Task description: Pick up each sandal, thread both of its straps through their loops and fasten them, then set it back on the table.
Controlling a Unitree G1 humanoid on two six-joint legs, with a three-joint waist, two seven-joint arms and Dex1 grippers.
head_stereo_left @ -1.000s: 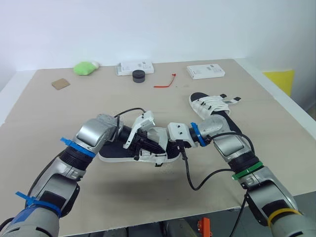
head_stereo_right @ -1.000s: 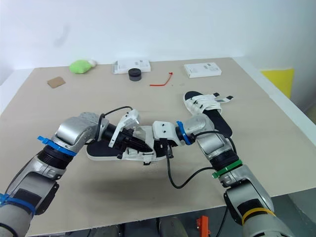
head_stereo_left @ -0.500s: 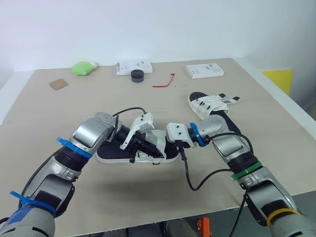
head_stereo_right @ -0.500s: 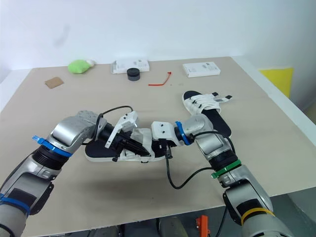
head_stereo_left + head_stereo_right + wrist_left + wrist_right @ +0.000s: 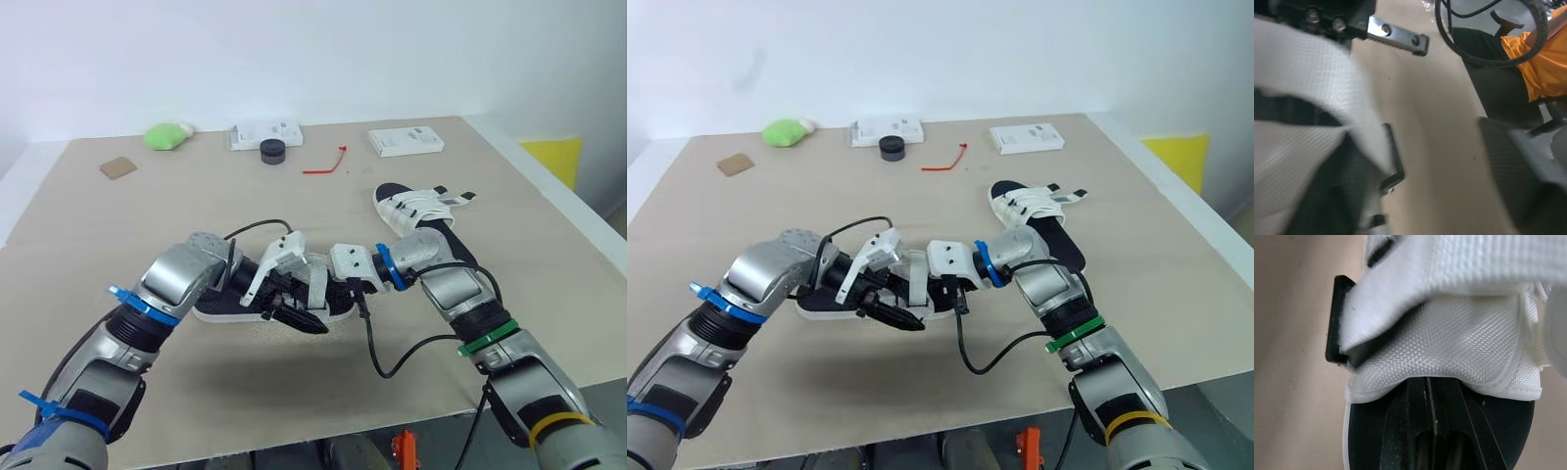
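White straps and a black sole mark the sandal (image 5: 223,307), which lies flat on the table (image 5: 118,225). At this sandal's near edge the left gripper (image 5: 306,317) is spread wide, with one white strap (image 5: 1308,88) just beside a finger. From the sandal's right end the right gripper (image 5: 1432,394) rests on the footbed, clenched, its tips tucked under the white upper. A second sandal (image 5: 421,211) lies beyond, to the right, well apart.
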